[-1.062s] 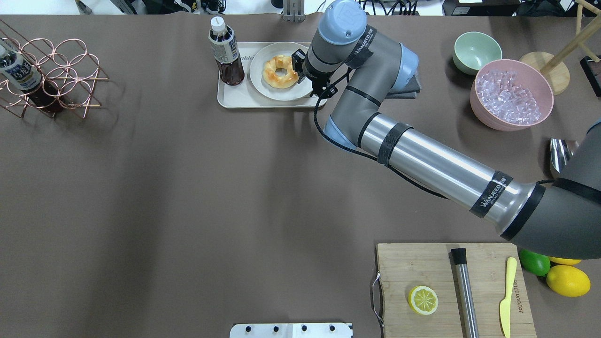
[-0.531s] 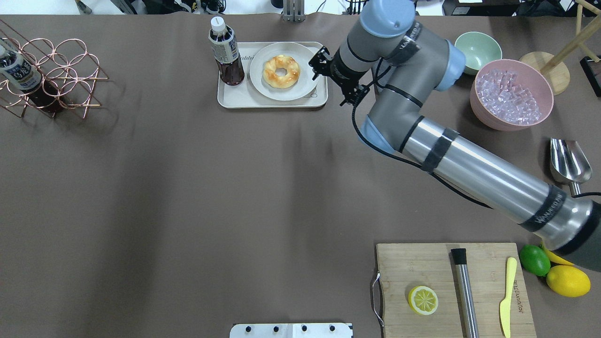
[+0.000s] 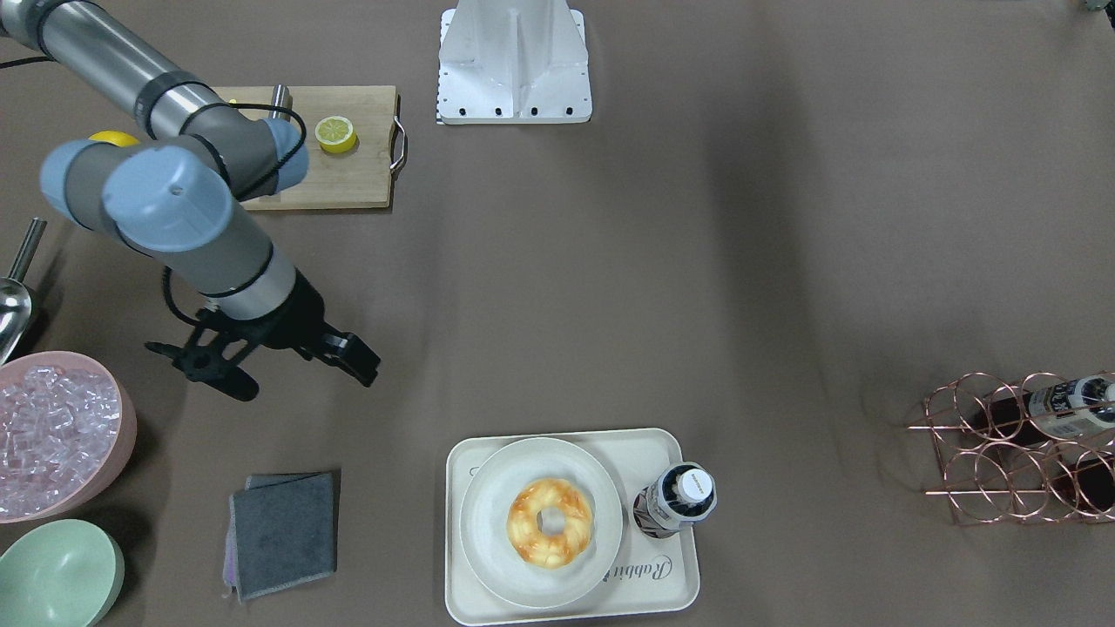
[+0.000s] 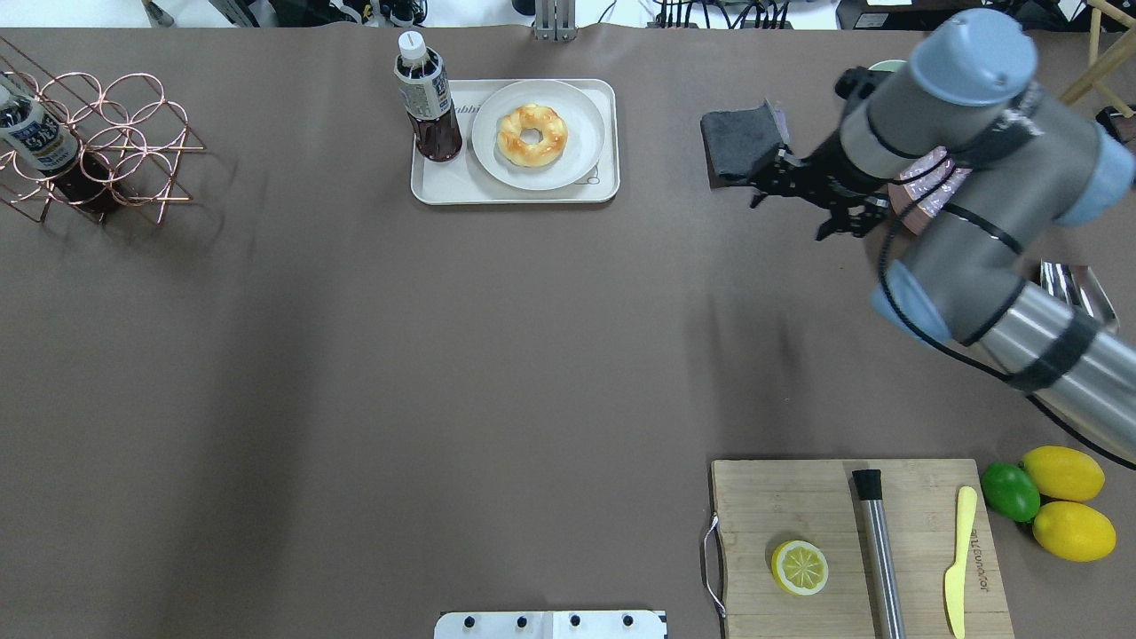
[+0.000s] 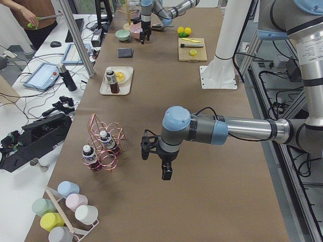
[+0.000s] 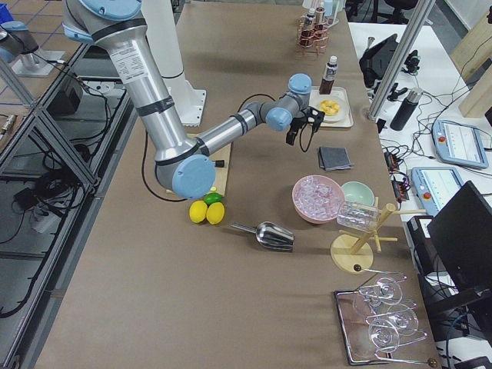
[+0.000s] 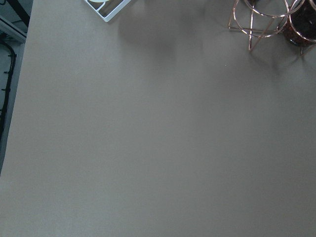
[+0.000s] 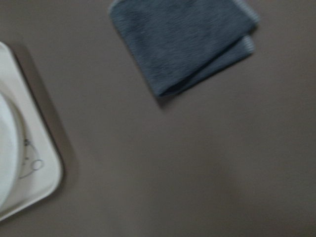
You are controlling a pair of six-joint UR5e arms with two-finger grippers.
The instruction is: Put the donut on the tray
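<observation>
The golden glazed donut (image 4: 532, 135) lies on a round off-white plate (image 4: 577, 164), which sits on the cream tray (image 4: 444, 191). The front-facing view also shows the donut (image 3: 550, 522) and the tray (image 3: 671, 601). My right gripper (image 4: 792, 202) hovers well to the right of the tray, beside a grey cloth; its fingers (image 3: 359, 364) are spread apart and empty. The right wrist view shows the tray's corner (image 8: 29, 170) and the cloth. My left gripper (image 5: 154, 162) shows only in the exterior left view, above bare table near the copper rack; I cannot tell if it is open or shut.
A tea bottle (image 4: 428, 98) stands on the tray's left part. A folded grey cloth (image 4: 741, 146) lies right of the tray. A pink bowl of ice (image 3: 52, 435), a green bowl (image 3: 57, 575), a cutting board (image 4: 781, 497) with a halved lemon (image 4: 799, 568), and a copper bottle rack (image 4: 98, 142) stand around.
My right arm has pulled away from the donut and swung far to the right, past the tray's edge to the grey cloth. The donut stays on the plate.
</observation>
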